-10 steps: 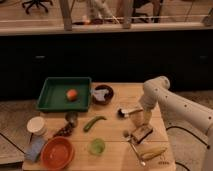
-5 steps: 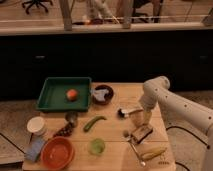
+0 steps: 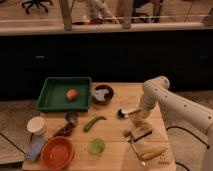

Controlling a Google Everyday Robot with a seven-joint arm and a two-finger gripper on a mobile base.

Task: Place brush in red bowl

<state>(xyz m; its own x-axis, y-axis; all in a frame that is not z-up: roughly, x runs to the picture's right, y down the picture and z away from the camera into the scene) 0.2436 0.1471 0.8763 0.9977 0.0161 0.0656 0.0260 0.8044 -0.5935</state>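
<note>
Table (image 3: 114,134): tool (image 3: 136,116) at brush (image 3: 124,113), grip unclear; green cup (image 3: 97,146), pepper (image 3: 94,123) lie toward red bowl (image 3: 58,152)

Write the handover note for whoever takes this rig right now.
Gripper: low over the table's right-middle, right at the brush. Whether it has a hold on the brush cannot be told.
Brush: on the table, dark head towards the left.
Red bowl: front-left corner, looks empty.
Done: arm is at the brush.
Left: secure the brush, lift it, carry it left to the bowl, release it inside.
</note>
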